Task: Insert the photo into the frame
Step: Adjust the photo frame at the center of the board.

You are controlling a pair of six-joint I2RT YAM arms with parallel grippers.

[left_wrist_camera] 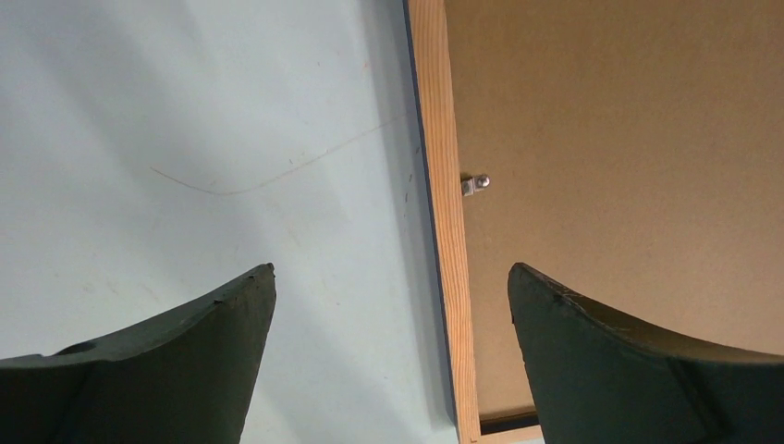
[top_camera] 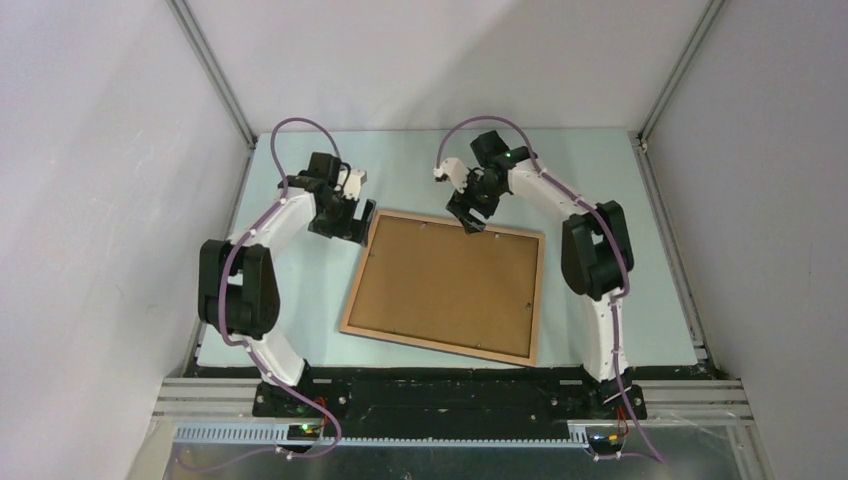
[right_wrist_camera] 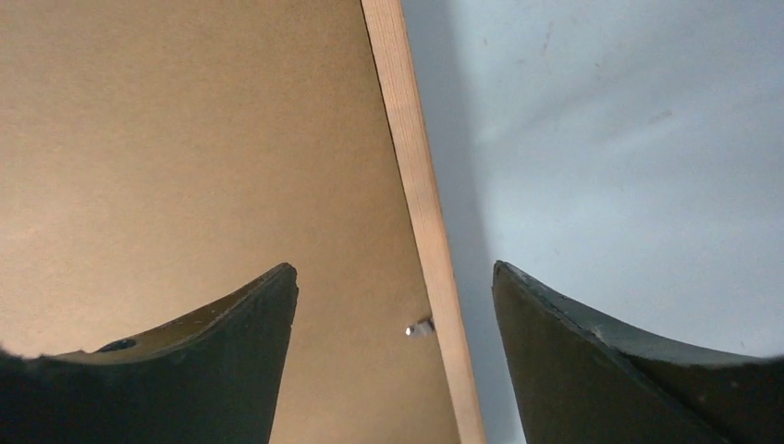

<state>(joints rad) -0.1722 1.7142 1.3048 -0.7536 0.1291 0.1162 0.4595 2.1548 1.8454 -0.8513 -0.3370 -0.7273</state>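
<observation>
Top external: frame (top_camera: pixel 537 300) lies flat on the table (top_camera: pixel 620 250), wood face up and turned slightly out of square with the table edges. Brown board (top_camera: pixel 445 285) fills its opening. Both arms reach to the frame's far side.

- Left claw (top_camera: pixel 345 225): at the frame's far-left corner, over the left rail.
- Right claw (top_camera: pixel 470 222): over the far rail, about midway along it.

Left wrist: claw (left_wrist_camera: pixel 391 277) spread wide, nothing between the fingers (left_wrist_camera: pixel 185 370) but what lies below.
- Frame rail (left_wrist_camera: pixel 444 185) runs through the gap, nearer one finger, touching neither.
- A thin dark-blue edge shows on the rail's outer side.
- Table (left_wrist_camera: pixel 185 92) lies outside the rail, board (left_wrist_camera: pixel 629 139) inside it.
- A small metal clip (left_wrist_camera: pixel 475 184) sits on the board against the rail's inner edge.
- A faint curved line (left_wrist_camera: pixel 277 171) marks the table outside the rail.
- The rail ends at a corner at the bottom of this view.

Right wrist: claw (right_wrist_camera: pixel 395 273) also spread, gripping nothing.
- Rail (right_wrist_camera: pixel 416 185) passes between the fingers (right_wrist_camera: pixel 601 370), clear of both.
- Board (right_wrist_camera: pixel 185 139) lies on one side of the rail, table (right_wrist_camera: pixel 629 139) on the other.
- A second clip (right_wrist_camera: pixel 419 327) sits on the board, touching the rail's inner edge.

Height of either claw above the rail: cannot tell.
</observation>
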